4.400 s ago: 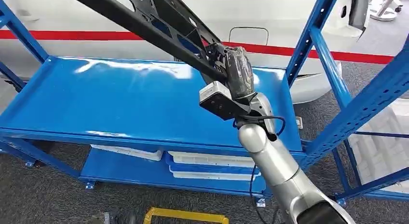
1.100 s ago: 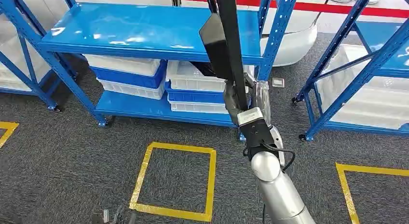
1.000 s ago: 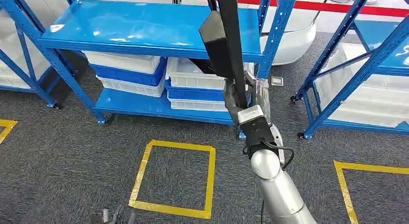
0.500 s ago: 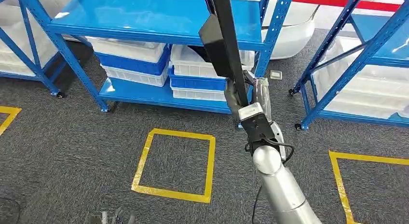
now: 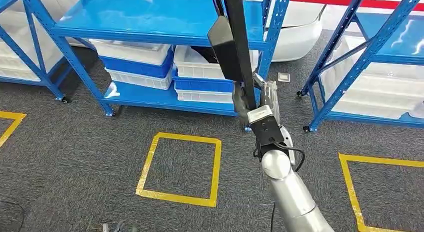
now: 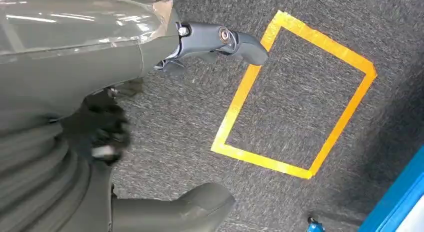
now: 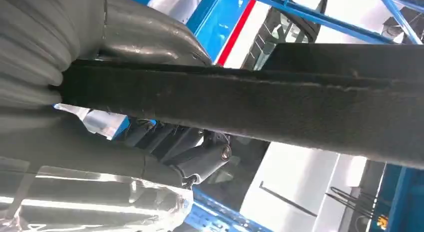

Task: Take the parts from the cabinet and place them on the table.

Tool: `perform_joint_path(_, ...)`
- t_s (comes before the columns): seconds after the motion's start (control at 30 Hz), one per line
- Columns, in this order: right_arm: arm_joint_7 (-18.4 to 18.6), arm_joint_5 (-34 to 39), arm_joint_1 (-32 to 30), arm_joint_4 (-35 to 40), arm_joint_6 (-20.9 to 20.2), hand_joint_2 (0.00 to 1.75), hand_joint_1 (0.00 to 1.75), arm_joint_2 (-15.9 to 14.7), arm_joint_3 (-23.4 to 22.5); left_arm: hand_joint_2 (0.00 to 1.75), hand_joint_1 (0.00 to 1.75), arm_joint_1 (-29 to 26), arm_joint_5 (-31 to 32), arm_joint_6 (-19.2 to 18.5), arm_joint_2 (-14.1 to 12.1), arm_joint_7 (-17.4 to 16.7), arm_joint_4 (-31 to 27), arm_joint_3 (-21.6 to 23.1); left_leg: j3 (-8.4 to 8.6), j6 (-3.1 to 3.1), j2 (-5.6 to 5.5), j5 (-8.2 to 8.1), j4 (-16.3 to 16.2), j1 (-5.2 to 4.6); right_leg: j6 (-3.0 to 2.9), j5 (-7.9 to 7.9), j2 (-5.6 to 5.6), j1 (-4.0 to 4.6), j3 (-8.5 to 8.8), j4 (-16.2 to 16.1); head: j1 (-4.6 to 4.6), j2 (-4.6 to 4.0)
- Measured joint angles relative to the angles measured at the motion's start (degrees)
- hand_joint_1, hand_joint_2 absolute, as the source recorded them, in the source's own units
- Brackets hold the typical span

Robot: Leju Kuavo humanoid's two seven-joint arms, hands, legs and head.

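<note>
A long black part (image 5: 235, 42) stands nearly upright in the head view, running up past the top edge. My right hand (image 5: 249, 99) grips it near its lower end, in front of the blue cabinet (image 5: 150, 17). In the right wrist view the black part (image 7: 280, 107) crosses the picture, clamped between the thumb and the fingers (image 7: 200, 159). My left hand (image 6: 75, 117) hangs over the grey carpet, its fingers (image 6: 220, 39) apart from the thumb and nothing in it.
White and blue bins (image 5: 135, 57) fill the cabinet's lower shelf. A second blue rack (image 5: 360, 57) stands at the right. Yellow tape squares (image 5: 180, 169) mark the carpet in front of me, with another square (image 5: 355, 192) at the right.
Earlier my right hand held the part above the cabinet shelf; the camera has since backed away and the part is now upright. Over the last second the view has drifted slightly.
</note>
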State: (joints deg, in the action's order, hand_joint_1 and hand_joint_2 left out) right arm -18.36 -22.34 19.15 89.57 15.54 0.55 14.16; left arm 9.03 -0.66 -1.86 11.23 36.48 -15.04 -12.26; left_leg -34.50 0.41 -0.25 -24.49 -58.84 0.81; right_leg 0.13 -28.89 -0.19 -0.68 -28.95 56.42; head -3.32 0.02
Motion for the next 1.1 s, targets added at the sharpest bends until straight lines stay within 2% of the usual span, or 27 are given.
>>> perform_joint_path(0.07,0.0,0.2,0.1,-0.1,0.0,1.75,1.75,0.0,0.0,1.75,0.0,-0.1,0.0,0.0,0.0,0.0,0.0,0.0,-0.46,0.26,0.05,0.13,0.5,-0.28,0.55,0.33,0.0,-0.05,-0.29,-0.1,-0.09,0.0)
perform_joint_path(0.1,0.0,0.2,0.1,-0.1,0.0,1.75,1.75,-0.1,0.0,1.75,0.0,-0.1,0.0,0.0,0.0,0.0,0.0,0.0,-0.56,0.09,0.11,0.26,0.9,-0.07,0.59,-0.01,0.01,0.68,-0.42,0.5,-0.29,0.0)
perform_joint_path(0.23,0.0,0.3,0.1,-0.2,0.0,1.75,1.75,-0.2,0.0,1.75,0.0,-0.1,0.1,-0.1,0.0,0.0,0.0,-0.1,-0.92,0.55,-0.03,0.5,0.8,-1.07,1.01,0.37,-0.06,0.42,-0.85,0.3,-0.42,0.0)
perform_joint_path(0.37,0.0,0.9,0.1,-0.2,0.1,1.75,1.75,-0.5,0.0,1.75,0.0,-0.1,0.2,-0.2,0.0,-0.2,0.0,-0.2,-1.32,1.08,-0.01,0.77,0.8,-1.27,1.59,0.75,-0.05,0.2,-1.17,0.0,-0.44,0.0)
perform_joint_path(0.43,0.0,0.7,0.2,-0.3,0.2,1.75,1.75,-0.6,0.0,1.75,0.0,-0.1,0.2,-0.2,0.0,-0.2,0.0,-0.2,-1.64,1.75,0.0,0.67,0.5,-1.56,2.4,1.04,-0.05,-0.35,-1.36,-0.3,-0.4,0.0)
perform_joint_path(0.57,0.0,0.3,0.5,-0.5,0.4,1.75,1.75,-0.7,0.0,1.75,0.0,-0.1,0.2,-0.2,-0.1,-0.2,0.0,-0.2,-1.87,2.47,-0.17,0.92,0.5,-1.83,3.03,1.44,-0.15,-0.51,-1.44,-0.5,-0.37,0.0)
perform_joint_path(0.6,0.0,0.2,0.6,-0.5,0.5,1.75,1.75,-0.7,0.0,1.75,0.0,-0.1,0.2,-0.2,-0.1,-0.2,0.0,-0.2,-1.66,3.0,-0.18,1.32,1.3,-1.5,3.27,1.38,-0.17,-0.14,-1.28,-0.5,-0.4,0.0)
perform_joint_path(0.63,0.0,0.2,0.5,-0.5,0.5,1.75,1.75,-0.8,0.0,1.75,0.0,-0.1,0.2,-0.2,-0.1,-0.2,0.0,-0.2,-1.37,3.44,-0.11,1.75,1.7,-1.12,3.13,0.57,-0.09,-0.55,-1.98,0.6,-0.37,0.0)
perform_joint_path(0.67,0.0,0.2,0.7,-0.5,0.5,1.75,1.75,-0.9,0.0,1.75,0.0,0.0,0.2,-0.2,-0.1,-0.2,0.0,-0.3,-1.47,3.87,-0.15,2.03,1.9,-0.97,2.61,-1.31,0.0,-0.37,-3.26,3.5,-0.46,0.0)
perform_joint_path(0.73,0.0,0.2,0.7,-0.7,0.6,1.75,1.75,-1.1,0.0,1.75,0.0,0.0,0.2,-0.2,0.0,-0.2,0.0,-0.3,-1.74,3.96,-0.38,2.15,1.9,-0.99,2.04,-5.54,0.02,-0.45,-7.52,12.8,-0.62,0.0)
perform_joint_path(0.77,0.0,0.2,0.6,-0.8,0.6,1.75,1.75,-1.1,0.1,1.75,0.0,-0.1,0.2,-0.2,0.0,-0.2,0.0,-0.3,-1.92,3.84,-0.64,2.26,1.8,-1.0,2.11,-7.03,0.04,-0.4,-9.48,17.1,-0.61,0.0)
perform_joint_path(0.8,0.0,0.2,0.4,-1.0,0.6,1.75,1.75,-1.2,0.1,1.75,0.0,-0.1,0.2,-0.2,0.0,-0.2,0.0,-0.3,-2.08,3.71,-0.97,2.43,1.8,-1.02,2.49,-7.18,0.04,-0.37,-10.18,18.7,-0.62,0.0)
perform_joint_path(0.83,0.0,0.2,0.3,-1.0,0.6,1.75,1.75,-1.3,0.1,1.75,0.0,-0.1,0.2,-0.2,0.0,-0.2,0.0,-0.3,-2.16,3.56,-1.3,2.56,1.8,-1.02,2.91,-6.29,0.04,-0.4,-9.33,17.2,-0.62,0.0)
perform_joint_path(0.87,0.0,0.2,0.3,-1.1,0.6,1.75,1.75,-1.3,0.1,1.75,0.0,-0.1,0.2,-0.2,0.0,-0.2,0.0,-0.3,-2.2,3.38,-1.73,2.68,1.8,-0.98,3.44,-4.53,0.05,-0.42,-7.17,13.2,-0.66,0.0)
perform_joint_path(0.9,0.0,0.2,0.3,-1.1,0.6,1.75,1.75,-1.3,0.1,1.75,0.0,-0.1,0.2,-0.2,0.0,-0.2,0.0,-0.3,-2.2,3.19,-2.14,2.79,1.7,-0.94,3.91,-2.36,0.19,-0.5,-4.21,7.6,-0.66,0.0)
perform_joint_path(0.93,0.0,0.2,0.4,-1.1,0.7,1.75,1.75,-1.4,0.1,1.75,0.0,-0.1,0.2,-0.2,0.0,-0.2,0.0,-0.3,-2.31,2.96,-2.53,2.87,1.5,-0.92,4.22,-0.28,1.35,-0.85,-1.03,1.5,-0.66,0.0)
perform_joint_path(0.97,0.0,0.2,0.4,-1.2,0.7,1.75,1.75,-1.4,0.1,1.75,0.0,-0.1,0.2,-0.2,0.0,-0.2,0.0,-0.3,-2.5,2.53,-2.89,2.98,1.3,-1.16,3.4,-0.22,2.4,-0.79,-1.05,0.8,-0.59,0.0)
perform_joint_path(1.0,-0.1,0.2,0.4,-1.2,0.7,1.75,1.75,-1.4,0.2,1.75,0.0,-0.1,0.2,-0.2,0.0,-0.2,0.0,-0.3,-2.71,2.24,-3.03,3.04,1.2,-1.17,2.75,0.15,1.94,-0.43,-1.09,0.3,-0.68,0.0)
perform_joint_path(1.07,-0.1,0.2,0.4,-1.3,0.8,1.75,1.75,-1.5,0.2,1.75,0.0,-0.2,0.2,-0.2,0.0,-0.2,0.0,-0.3,-3.0,1.36,-3.49,3.66,1.6,-1.07,1.86,0.5,1.51,0.04,-1.15,0.6,-0.57,0.0)
perform_joint_path(1.1,-0.1,0.2,0.4,-1.3,0.8,1.75,1.75,-1.4,0.2,1.75,0.0,-0.3,0.2,-0.2,-0.1,-0.2,0.0,-0.3,-3.2,1.02,-3.89,3.89,1.6,-1.14,1.38,0.88,1.08,-0.48,-1.19,0.4,-0.59,0.0)
